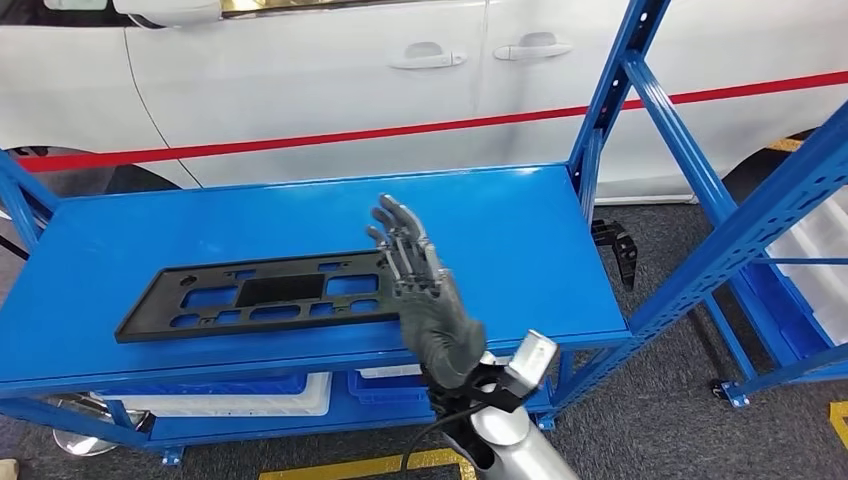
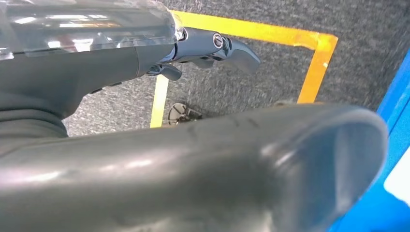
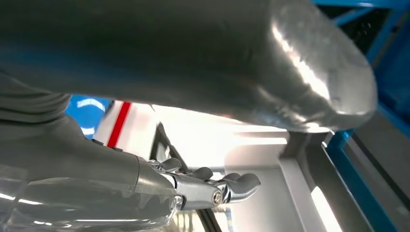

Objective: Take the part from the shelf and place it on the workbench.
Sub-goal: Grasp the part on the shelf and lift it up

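1. Lying flat on the blue shelf is the part, a long black panel full of rectangular cutouts, near the shelf's front edge with its long side along that edge
2. Hovering at the part's right end is the right hand; its fingers are stretched out and apart, gripping nothing, and from the head view they overlap the panel's right end, though whether they touch it cannot be told
3. Seen from the left wrist, the left hand hangs over grey floor with yellow tape, its fingers extended and nothing in them
4. Judging by its look, the part is moulded plastic: thin, light, fairly stiff, but long enough to flex or droop if lifted by one end alone
5. Its surface appears matte, so it is probably not very slippery; the real difficulty is that it lies flush on the shelf, leaving little room to get fingers beneath it
6. A sensible hold would be at the right end or along the front rim, thumb on one face and fingers on the other, or hooked through one of the cutouts nearest the hand
7. Sliding the panel slightly past the shelf's front edge could expose an edge to pinch
8. Gripping one end risks swinging or tilting against the blue upright on the right, so the lift should be slow and level
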Controlling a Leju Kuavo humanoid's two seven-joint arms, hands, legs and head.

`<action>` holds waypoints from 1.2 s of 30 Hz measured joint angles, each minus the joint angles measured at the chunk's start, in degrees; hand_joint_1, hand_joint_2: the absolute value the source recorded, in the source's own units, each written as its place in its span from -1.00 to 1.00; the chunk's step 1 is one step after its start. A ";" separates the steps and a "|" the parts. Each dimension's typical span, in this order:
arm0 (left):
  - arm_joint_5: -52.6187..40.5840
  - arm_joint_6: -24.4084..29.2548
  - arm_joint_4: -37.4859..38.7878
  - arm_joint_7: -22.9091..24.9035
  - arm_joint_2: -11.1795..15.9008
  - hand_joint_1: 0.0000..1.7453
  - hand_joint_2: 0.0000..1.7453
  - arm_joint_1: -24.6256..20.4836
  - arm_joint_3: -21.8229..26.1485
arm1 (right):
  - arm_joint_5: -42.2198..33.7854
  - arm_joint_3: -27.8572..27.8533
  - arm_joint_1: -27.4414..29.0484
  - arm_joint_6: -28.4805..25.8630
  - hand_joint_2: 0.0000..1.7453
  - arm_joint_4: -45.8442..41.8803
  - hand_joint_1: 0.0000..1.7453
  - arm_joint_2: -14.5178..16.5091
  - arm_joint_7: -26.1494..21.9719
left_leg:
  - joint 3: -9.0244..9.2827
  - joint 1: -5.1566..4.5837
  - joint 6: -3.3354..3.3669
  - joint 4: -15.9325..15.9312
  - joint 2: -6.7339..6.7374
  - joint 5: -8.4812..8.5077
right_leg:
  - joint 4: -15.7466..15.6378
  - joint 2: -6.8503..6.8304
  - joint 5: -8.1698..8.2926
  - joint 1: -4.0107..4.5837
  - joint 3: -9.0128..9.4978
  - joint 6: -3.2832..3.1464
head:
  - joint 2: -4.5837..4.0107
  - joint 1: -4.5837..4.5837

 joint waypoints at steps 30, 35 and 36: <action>-2.02 -1.62 -0.02 -0.74 -0.25 -1.00 -1.00 -0.43 0.28 | 11.73 -1.87 10.78 -5.00 -1.00 -15.69 -1.00 -11.53 0.03 | 0.06 -0.09 0.44 0.33 -4.33 0.05 | 0.53 3.05 -1.56 -1.12 1.68 1.15 | 0.00 0.02; -1.92 -1.64 -0.01 -0.84 -0.23 -1.00 -1.00 -0.38 0.28 | 12.97 -0.25 9.88 -5.56 -1.00 -15.50 -1.00 -11.73 0.02 | -2.89 0.13 -0.75 6.39 -1.23 -3.75 | -0.33 1.30 -0.88 -1.10 1.86 -0.72 | 0.00 -0.25; -1.90 -1.66 -0.01 -0.91 -0.26 -1.00 -1.00 -0.49 0.28 | 13.17 0.00 9.83 -5.80 -1.00 -15.38 -1.00 -11.79 0.02 | -4.68 0.14 -0.84 10.24 -0.63 -5.58 | -0.32 0.93 -0.89 -0.99 1.81 -0.88 | 0.00 -0.32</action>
